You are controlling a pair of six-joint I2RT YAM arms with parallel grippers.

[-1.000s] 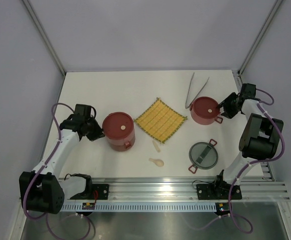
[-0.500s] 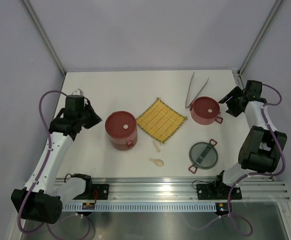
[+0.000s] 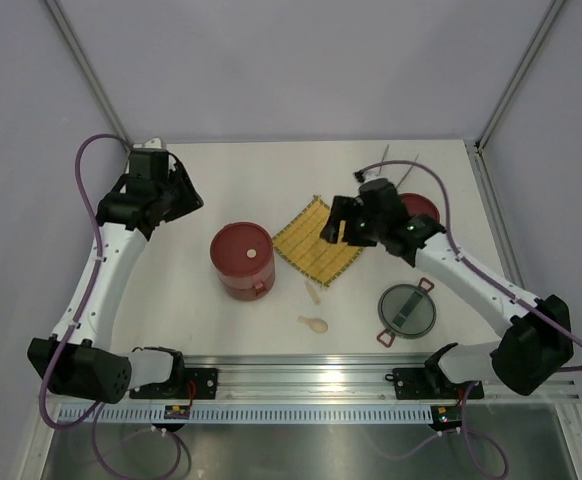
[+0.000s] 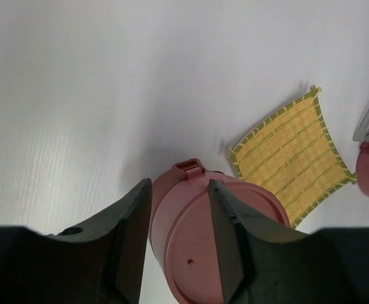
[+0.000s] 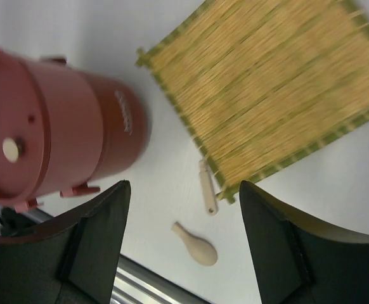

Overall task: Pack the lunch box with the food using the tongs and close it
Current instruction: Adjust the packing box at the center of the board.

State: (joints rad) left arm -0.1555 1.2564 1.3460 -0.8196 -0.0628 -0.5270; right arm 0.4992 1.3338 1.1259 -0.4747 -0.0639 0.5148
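Observation:
The lunch box (image 3: 242, 259), a tall dark-red stack with a flat red lid, stands left of centre. A second red tier (image 3: 424, 208) sits at the right, mostly hidden behind my right arm. The tongs (image 3: 384, 151) lie at the back, only their far ends showing. No food shows in any view. My left gripper (image 3: 185, 197) hangs open, high and back-left of the lunch box (image 4: 191, 253), holding nothing. My right gripper (image 3: 333, 228) is wide open above the yellow mat. The lunch box (image 5: 51, 133) lies to its left.
A yellow woven mat (image 3: 321, 241) lies mid-table. Two cream spoon pieces (image 3: 313, 323) lie in front of it, and the rounded one (image 5: 197, 244) shows between my right fingers. A grey see-through lid (image 3: 407, 309) with red clips sits front right. The rail runs along the near edge.
My left arm rose and drew back from the lunch box, and its jaws opened. My right arm swung from the small red tier leftward over the mat, opening wider.

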